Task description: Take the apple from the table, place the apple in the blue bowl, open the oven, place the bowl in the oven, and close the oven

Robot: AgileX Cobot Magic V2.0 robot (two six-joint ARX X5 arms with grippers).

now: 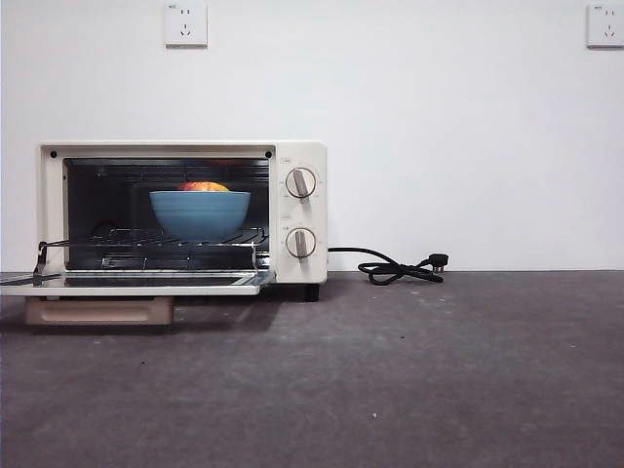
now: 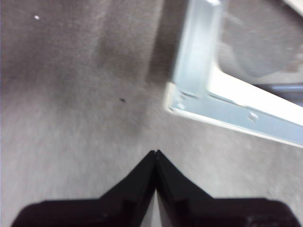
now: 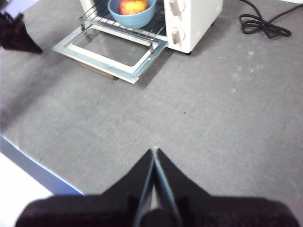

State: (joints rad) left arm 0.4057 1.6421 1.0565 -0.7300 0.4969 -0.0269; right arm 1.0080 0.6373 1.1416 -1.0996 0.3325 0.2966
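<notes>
Blue bowl (image 1: 200, 213) sits on the wire rack inside the oven (image 1: 297, 210), with the apple (image 1: 204, 186) showing just above its rim; the right wrist view confirms the apple lies in the bowl. The oven door (image 1: 136, 283) hangs fully open and flat, its tan handle (image 1: 99, 310) just above the desk (image 1: 409, 380). By my reading, four steps are done and only closing the oven is left.

The next move calls for a hand to get under the door's front edge or handle and swing it up until it meets the oven's face, without nudging the rack or the bowl.

The left hand (image 2: 155, 152) is nearest: its view shows the door's corner close by, and its jaws are pressed together, holding nothing. The right hand (image 3: 155, 150) hangs well back over bare desk, jaws likewise closed and empty. Across the desk, the black cord (image 1: 400, 268) lies slack beside the oven.
</notes>
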